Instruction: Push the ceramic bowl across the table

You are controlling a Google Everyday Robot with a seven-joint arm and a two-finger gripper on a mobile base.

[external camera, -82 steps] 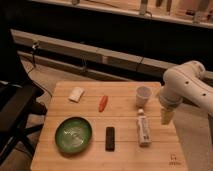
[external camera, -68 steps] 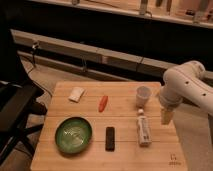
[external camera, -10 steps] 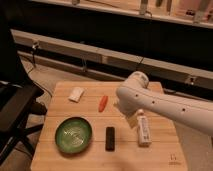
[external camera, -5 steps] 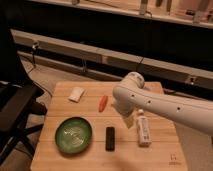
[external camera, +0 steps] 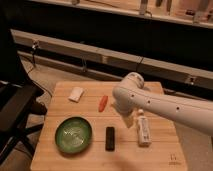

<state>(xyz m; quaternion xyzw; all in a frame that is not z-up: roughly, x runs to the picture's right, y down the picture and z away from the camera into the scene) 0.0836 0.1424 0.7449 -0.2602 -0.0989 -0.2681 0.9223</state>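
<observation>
Green bowl (external camera: 74,135) near the table's (external camera: 65,107) front-left corner; gripper (external camera: 127,119) seemingly mid-table, toward the right edge from it; jaws' state cannot be told.

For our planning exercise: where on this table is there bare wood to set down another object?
Bare wood lies along the near edge of the table, right of the black bar and in front of the white bottle, and between the white packet and ceramic bowl. It is crowded mid-table, where the gripper hangs beside the orange item.
</observation>
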